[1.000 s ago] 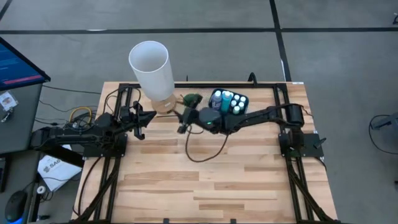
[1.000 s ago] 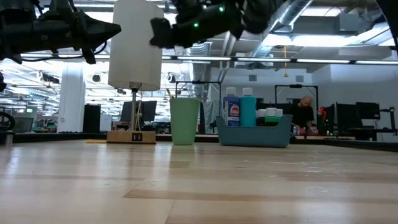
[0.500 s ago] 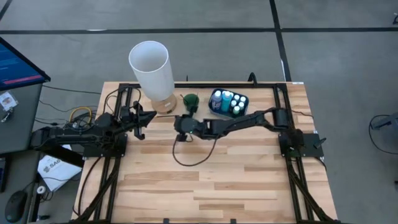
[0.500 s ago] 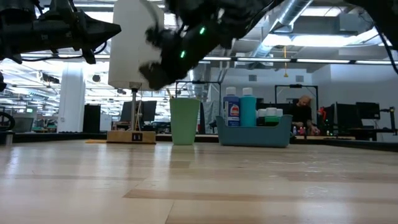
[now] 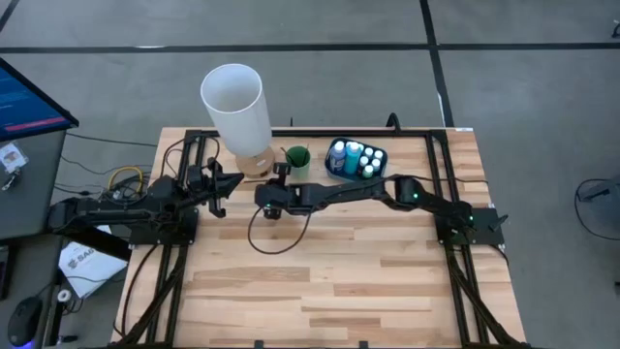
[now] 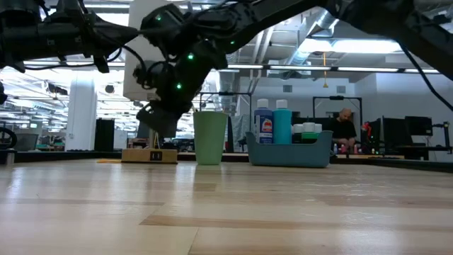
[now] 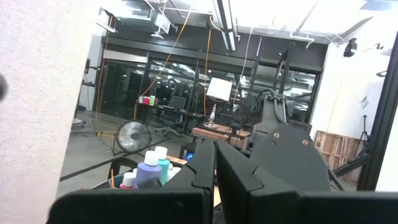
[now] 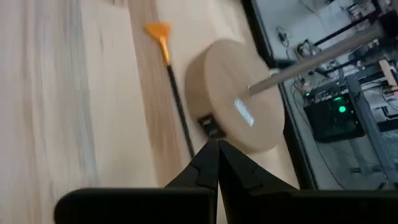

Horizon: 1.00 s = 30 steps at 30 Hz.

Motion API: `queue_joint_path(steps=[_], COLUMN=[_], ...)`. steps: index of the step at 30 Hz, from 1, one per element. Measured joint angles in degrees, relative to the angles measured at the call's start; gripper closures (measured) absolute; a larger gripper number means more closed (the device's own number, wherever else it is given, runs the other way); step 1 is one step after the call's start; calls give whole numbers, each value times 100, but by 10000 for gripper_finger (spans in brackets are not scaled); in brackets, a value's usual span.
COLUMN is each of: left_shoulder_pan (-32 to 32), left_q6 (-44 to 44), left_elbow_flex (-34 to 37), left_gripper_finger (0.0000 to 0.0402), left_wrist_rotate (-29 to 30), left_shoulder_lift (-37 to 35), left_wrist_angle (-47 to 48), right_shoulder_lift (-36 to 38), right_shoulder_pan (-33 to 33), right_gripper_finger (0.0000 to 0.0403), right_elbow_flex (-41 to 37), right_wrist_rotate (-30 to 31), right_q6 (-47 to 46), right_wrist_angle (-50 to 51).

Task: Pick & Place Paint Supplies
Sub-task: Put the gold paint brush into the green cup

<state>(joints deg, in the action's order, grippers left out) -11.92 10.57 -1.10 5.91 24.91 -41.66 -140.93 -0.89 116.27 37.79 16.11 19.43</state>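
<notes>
High: right tool (image 5: 265, 199) reaches across to the lamp base (image 5: 254, 165); bottles (image 5: 355, 158) sit in tray (image 5: 334, 147). Right wrist: jaws shut, empty, over brush (image 8: 176, 99) beside base. Left tool (image 5: 219, 187) shut, parked.

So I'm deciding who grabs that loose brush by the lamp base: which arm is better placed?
The right gripper: it hangs just over the brush beside the lamp base, jaws shut. The left gripper waits farther off.

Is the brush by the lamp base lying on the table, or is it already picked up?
Lying flat on the table. The brush rests beside the lamp base, ahead of the shut right gripper, which holds nothing.
</notes>
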Motion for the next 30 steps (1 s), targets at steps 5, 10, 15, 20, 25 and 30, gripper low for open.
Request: queue_joint_path(steps=[5, 10, 15, 20, 25, 30], left_shoulder_pan=[0, 0, 0, 0, 0, 0], left_q6=[2, 0, 0, 0, 0, 0], left_elbow_flex=[0, 0, 0, 0, 0, 0], left_gripper_finger=[399, 399, 399, 399, 399, 399], left_wrist_rotate=[2, 0, 2, 2, 2, 2], left_shoulder_lift=[0, 0, 0, 0, 0, 0], left_wrist_angle=[1, -1, 1, -1, 1, -1], right_shoulder_lift=[-350, -377, -397, -458, -490, -484], right_shoulder_pan=[-23, -105, -236, -310, -376, -424], right_gripper_finger=[403, 403, 403, 403, 403, 403], right_elbow_flex=[299, 338, 323, 336, 328, 323], right_wrist_rotate=[158, 192, 33, -212, -279, -364], right_q6=[70, 93, 40, -212, -337, -509], right_wrist_angle=[274, 305, 288, 193, 275, 365])
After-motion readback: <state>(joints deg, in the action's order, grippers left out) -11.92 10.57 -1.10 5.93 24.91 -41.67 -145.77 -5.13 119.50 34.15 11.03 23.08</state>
